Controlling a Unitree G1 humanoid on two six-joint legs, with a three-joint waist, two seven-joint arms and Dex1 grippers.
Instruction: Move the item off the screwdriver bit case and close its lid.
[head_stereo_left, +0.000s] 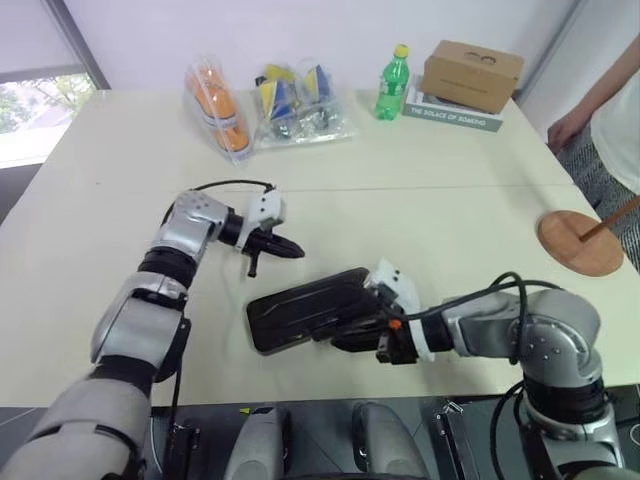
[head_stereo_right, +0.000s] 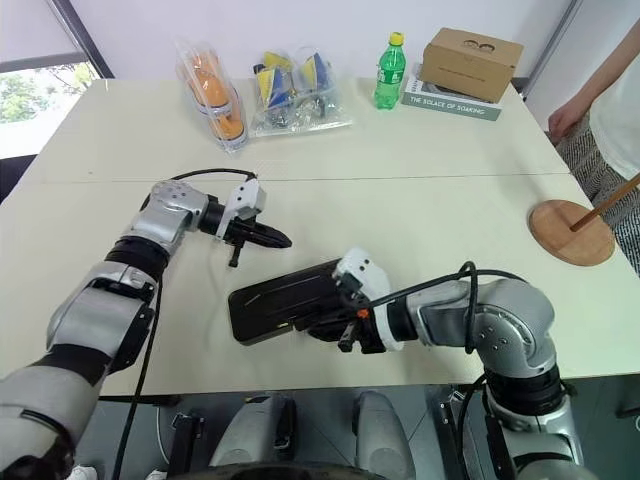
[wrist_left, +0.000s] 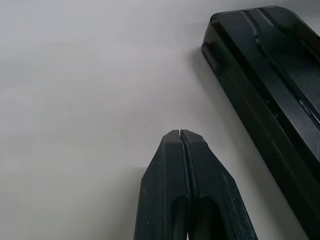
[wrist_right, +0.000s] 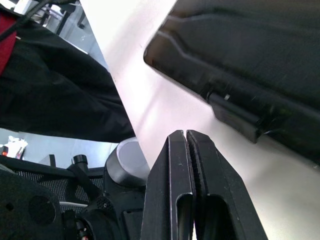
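The screwdriver bit case (head_stereo_left: 300, 310) lies flat near the table's front edge, dark and rectangular. Its smoky lid (head_stereo_right: 285, 295) is down over it. My right gripper (head_stereo_left: 345, 338) is shut and empty, its tips at the case's near right edge, beside the small latch tab (wrist_right: 235, 117). My left gripper (head_stereo_left: 290, 250) is shut with nothing in it, hovering just beyond the middle of the case's far long edge; the case's edge (wrist_left: 270, 95) passes beside its tips (wrist_left: 180, 132). The item, a reddish-brown wooden stand (head_stereo_left: 578, 242), rests on the table at the far right, well away from the case.
Clear plastic packs (head_stereo_left: 270, 105) with orange and yellow-blue contents sit at the back. A green bottle (head_stereo_left: 392, 82) stands by a cardboard box (head_stereo_left: 472, 75) on a book (head_stereo_left: 455, 115). A person (head_stereo_left: 610, 100) stands at the right edge by the stand.
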